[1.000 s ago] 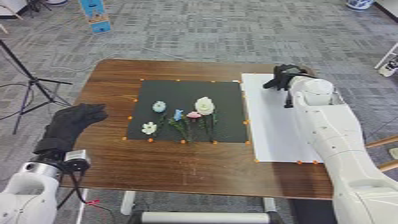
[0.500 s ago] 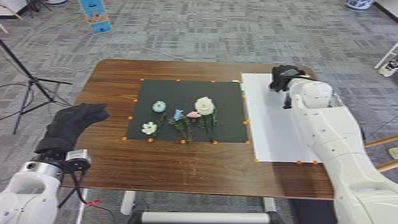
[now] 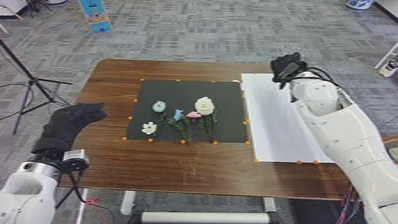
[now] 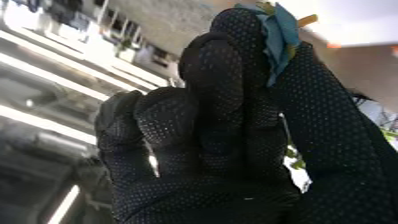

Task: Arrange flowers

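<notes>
The right hand (image 3: 286,65) pinches a blue flower (image 4: 282,42) at the surface's (image 3: 178,172) far right corner. More flowers (image 3: 204,106) lie on the black mat (image 3: 182,89). The left hand (image 3: 73,120), fingers loose, is by the left edge.

White arms, black gloves and a few loose cables
The left arm (image 3: 22,204) and right arm (image 3: 354,134) had smooth, rounded white shells, with seams between sections and small dark marks dotted along the right one. The left hand (image 3: 75,119) and right hand (image 3: 286,65) wore black fabric; in the right wrist view that fabric showed a fine dotted weave with a slight sheen. A pale, boxy unit (image 3: 75,154) sat at the left wrist, where black cables ran down, one with a small red spot (image 3: 92,202). More black cable (image 3: 317,71) looped about the right wrist
</notes>
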`<state>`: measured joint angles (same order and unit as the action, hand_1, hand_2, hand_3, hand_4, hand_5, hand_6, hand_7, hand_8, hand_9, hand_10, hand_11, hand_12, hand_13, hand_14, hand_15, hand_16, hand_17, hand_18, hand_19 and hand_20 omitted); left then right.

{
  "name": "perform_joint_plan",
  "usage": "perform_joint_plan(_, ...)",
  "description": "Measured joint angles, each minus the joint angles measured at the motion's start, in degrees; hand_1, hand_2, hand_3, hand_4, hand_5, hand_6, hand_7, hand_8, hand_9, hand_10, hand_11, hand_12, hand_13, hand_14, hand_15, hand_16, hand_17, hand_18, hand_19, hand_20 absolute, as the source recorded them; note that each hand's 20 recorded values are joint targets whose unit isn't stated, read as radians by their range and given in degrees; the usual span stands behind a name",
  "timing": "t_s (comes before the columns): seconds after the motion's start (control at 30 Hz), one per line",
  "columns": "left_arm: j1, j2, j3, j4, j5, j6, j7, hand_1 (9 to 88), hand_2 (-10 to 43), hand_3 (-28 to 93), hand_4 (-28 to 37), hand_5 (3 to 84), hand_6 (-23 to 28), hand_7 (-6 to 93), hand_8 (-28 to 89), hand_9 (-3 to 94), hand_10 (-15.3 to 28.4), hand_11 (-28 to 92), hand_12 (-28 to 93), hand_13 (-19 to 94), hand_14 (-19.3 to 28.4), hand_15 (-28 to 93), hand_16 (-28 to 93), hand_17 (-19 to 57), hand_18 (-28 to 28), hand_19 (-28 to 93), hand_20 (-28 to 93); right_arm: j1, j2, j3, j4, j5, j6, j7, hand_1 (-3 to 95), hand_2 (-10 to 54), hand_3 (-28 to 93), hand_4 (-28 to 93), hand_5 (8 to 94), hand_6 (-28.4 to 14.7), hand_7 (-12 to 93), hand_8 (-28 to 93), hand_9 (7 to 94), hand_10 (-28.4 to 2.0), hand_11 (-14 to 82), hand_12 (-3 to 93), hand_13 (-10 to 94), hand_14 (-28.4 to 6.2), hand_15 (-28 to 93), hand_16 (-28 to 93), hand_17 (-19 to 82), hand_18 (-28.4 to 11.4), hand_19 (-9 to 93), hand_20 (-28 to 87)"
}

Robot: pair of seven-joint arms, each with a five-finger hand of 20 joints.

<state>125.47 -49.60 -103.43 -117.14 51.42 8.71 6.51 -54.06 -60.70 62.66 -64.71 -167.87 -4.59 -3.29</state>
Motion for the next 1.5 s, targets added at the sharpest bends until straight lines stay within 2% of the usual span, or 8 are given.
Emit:
perform_joint_plan(0.17,0.6,0.23,-0.77,-0.01,-0.39,0.17,-0.07,24.4,8.3,71,-27.9,55.0,3.4,18.2,-7,53.7,13.2,25,19,41,16.5,25,4,6.0,12.7,9,21,-0.83,5.71,-2.09,-8.55,4.95,-0.94,2.54,47.3,0.2,63,-13,81.5,0.1,29,18,84.4,-11.9,43.1,32.2,68,-15.8,71,44,29,-26.5,77,67)
perform_joint_plan(0.33,1.24,0.58,-1.98,-0.04,-0.65,0.27,-0.31,24.3,8.3,71,-27.9,55.1,3.5,18.1,-7,53.8,13.3,25,19,41,16.6,25,4,6.0,12.7,10,21,-3.87,12.64,-2.05,-21.51,24.4,-5.18,7.97,47.6,0.2,63,-13,81.5,0.1,29,18,84.3,-11.9,42.7,32.2,68,-15.9,70,44,29,-26.6,77,67)
perform_joint_plan(0.43,1.64,0.72,-2.73,-0.18,-0.72,0.33,-0.48,24.3,8.2,71,-27.9,55.1,3.5,18.1,-7,53.8,13.2,25,19,41,16.6,25,4,6.0,12.7,10,21,-6.36,16.61,-1.51,-28.44,31.07,-6.88,8.54,47.6,0.2,62,-13,81.6,0.0,28,18,84.5,-11.9,42.5,32.0,68,-15.9,70,44,29,-26.7,77,67)
perform_joint_plan(0.63,1.83,0.93,-3.07,-0.27,-0.72,0.44,-0.84,24.4,8.2,71,-28.1,55.3,3.6,17.8,-7,53.8,13.2,25,19,41,16.7,25,4,6.0,12.7,10,21,-10.98,20.53,-0.42,-36.31,33.81,-7.07,8.48,47.9,0.4,62,-13,81.7,0.0,28,18,84.7,-12.0,42.2,32.0,68,-15.9,70,44,30,-26.7,77,67)
perform_joint_plan(0.93,1.2,1.52,-2.81,-0.14,-0.74,0.33,-1.56,24.4,8.2,71,-28.2,55.4,3.6,17.9,-6,54.0,13.3,25,19,41,16.7,25,4,6.0,12.6,10,21,-14.02,18.53,-3.13,-38.26,35.61,-7.31,8.61,48.4,0.5,61,-12,81.8,0.0,28,18,84.9,-11.9,41.9,32.0,69,-15.8,70,44,30,-26.7,77,66)
perform_joint_plan(1.1,0.88,1.78,-2.69,0.01,-0.76,0.11,-1.81,24.3,8.2,71,-28.2,55.4,3.5,17.9,-6,54.1,13.3,25,19,41,16.7,25,4,6.0,12.6,10,21,-14.74,16.26,-6.6,-37.83,34.47,-7.4,8.96,48.4,0.5,61,-12,81.8,0.0,28,18,84.9,-11.9,41.8,32.1,69,-15.9,70,44,30,-26.7,77,66)
perform_joint_plan(1.5,0.78,1.92,-2.48,0.31,-0.83,-0.43,-2.13,24.3,8.2,71,-28.1,55.5,3.6,17.8,-6,54.1,13.3,25,19,41,16.6,25,4,6.0,12.7,10,21,-18.16,9.27,-6.96,-34.88,32.96,-7.72,10.32,48.6,0.5,61,-13,81.8,0.0,27,18,84.9,-11.8,41.8,32.1,69,-15.9,70,44,30,-26.8,77,66)
